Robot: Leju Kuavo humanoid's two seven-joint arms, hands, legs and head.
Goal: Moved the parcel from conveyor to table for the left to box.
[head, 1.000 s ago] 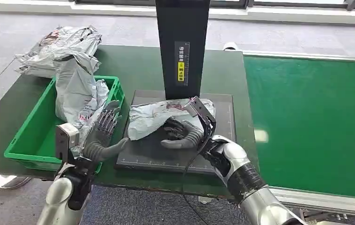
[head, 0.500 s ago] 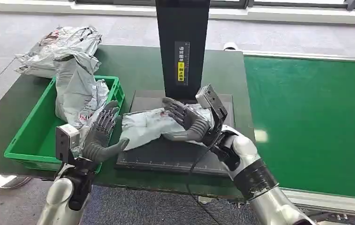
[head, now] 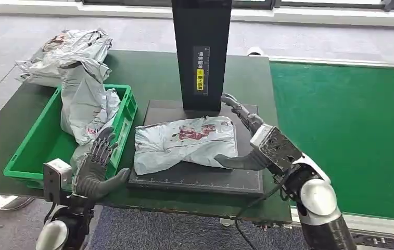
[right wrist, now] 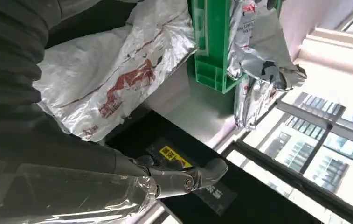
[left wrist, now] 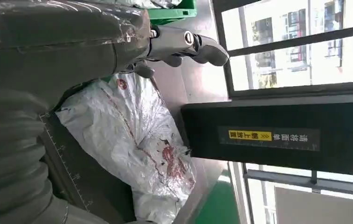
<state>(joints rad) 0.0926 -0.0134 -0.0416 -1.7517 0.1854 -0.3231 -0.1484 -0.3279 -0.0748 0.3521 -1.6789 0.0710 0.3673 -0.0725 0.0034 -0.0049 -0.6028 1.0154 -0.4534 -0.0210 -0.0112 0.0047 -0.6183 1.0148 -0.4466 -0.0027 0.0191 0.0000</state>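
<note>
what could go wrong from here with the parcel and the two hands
The parcel lies fairly flat on the black pad; the left hand may pinch only slack film and drop it. The green box already holds a tall bag, so the parcel could catch on it. The right hand sits close and might snag the parcel's edge.

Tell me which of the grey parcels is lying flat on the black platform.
The grey parcel with red print, between the two hands. It lies flat on the black platform under the black column; the others stand crumpled in the green crate or sit piled behind it.
</note>
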